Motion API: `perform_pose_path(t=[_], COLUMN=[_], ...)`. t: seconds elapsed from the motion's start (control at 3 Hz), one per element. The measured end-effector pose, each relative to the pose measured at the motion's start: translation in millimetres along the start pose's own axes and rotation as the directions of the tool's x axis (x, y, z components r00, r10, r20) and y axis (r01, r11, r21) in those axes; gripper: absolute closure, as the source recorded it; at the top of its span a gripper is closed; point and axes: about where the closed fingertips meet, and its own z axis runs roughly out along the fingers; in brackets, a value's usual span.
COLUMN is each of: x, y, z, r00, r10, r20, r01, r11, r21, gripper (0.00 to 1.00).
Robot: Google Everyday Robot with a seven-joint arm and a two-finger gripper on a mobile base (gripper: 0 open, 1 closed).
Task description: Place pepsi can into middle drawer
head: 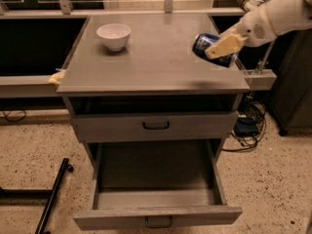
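The pepsi can (pixel 206 45), blue with a silver end, hangs tilted in the air above the right side of the grey cabinet top (pixel 156 57). My gripper (pixel 217 48) is shut on the can, one tan finger (pixel 223 45) lying across its front, and the white arm comes in from the upper right. The middle drawer (pixel 157 194) is pulled out below, its deep tray bare, with a small dark loop handle (pixel 159 222) on its front. It lies well below and left of the can.
A white bowl (pixel 113 35) stands on the cabinet top at the back left. The upper drawer front (pixel 156 126) is closed. A black bar (pixel 53 194) lies on the floor at the left, cables (pixel 246 126) at the right.
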Motion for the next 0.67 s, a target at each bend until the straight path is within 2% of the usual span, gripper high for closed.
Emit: perform_pose_path(t=[0.33,0.67], x=[-9.7,15.6], y=[19.0,32.5], z=[-13.8,10.1], r00=[0.998,0.997], r10=[-0.052,-0.078], r20=[0.018,0.015], r01=[0.054,0.079], r11=[0.9959,0.9835], r21=[-0.073,-0.163], gripper=[1.0,1.0])
